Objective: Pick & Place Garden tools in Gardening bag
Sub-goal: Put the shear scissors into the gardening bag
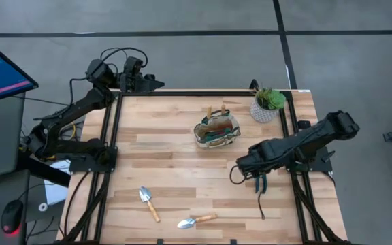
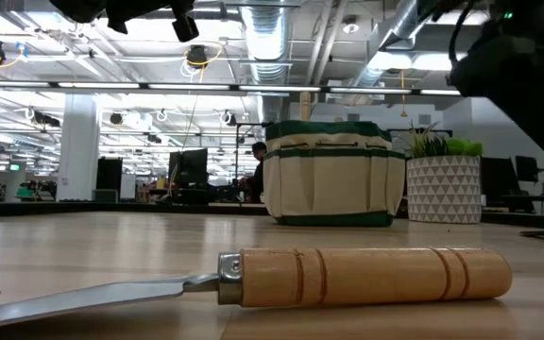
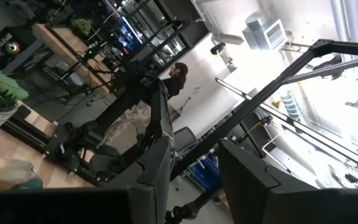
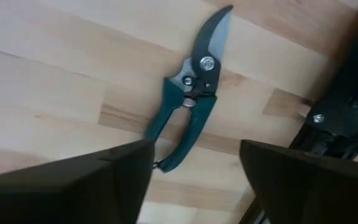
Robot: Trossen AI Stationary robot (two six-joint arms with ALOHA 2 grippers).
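Right gripper hangs low over the table's right side, fingers apart; left arm parked at the far-left corner.

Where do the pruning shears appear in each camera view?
High view: pruning shears on the table's right side, under the right gripper.
Low view: only a sliver at the far right edge, not certain.
Left wrist view: not visible.
Right wrist view: centre, lying flat.
Shared landmark: white plant pot.

The right end effector hovers over the pruning shears, near the gardening bag.
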